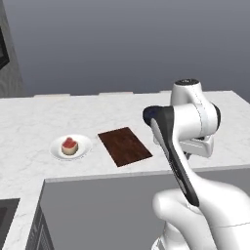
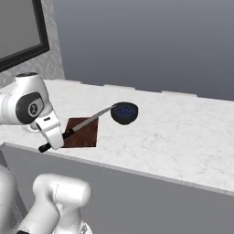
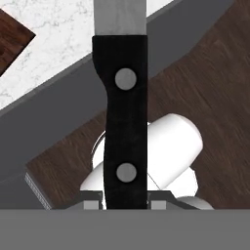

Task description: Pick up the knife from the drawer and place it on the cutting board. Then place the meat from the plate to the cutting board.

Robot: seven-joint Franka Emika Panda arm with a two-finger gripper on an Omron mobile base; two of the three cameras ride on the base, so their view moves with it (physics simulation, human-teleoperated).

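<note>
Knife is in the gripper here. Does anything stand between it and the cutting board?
Nothing visible does. The knife is held out over the counter edge toward the cutting board, whose top is bare. The meat is apart on its plate.

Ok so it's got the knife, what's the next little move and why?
Probably carry the knife a bit further over the cutting board and lower it. The gripper holds the black handle, the board lies bare, and the meat waits on the plate.
</note>
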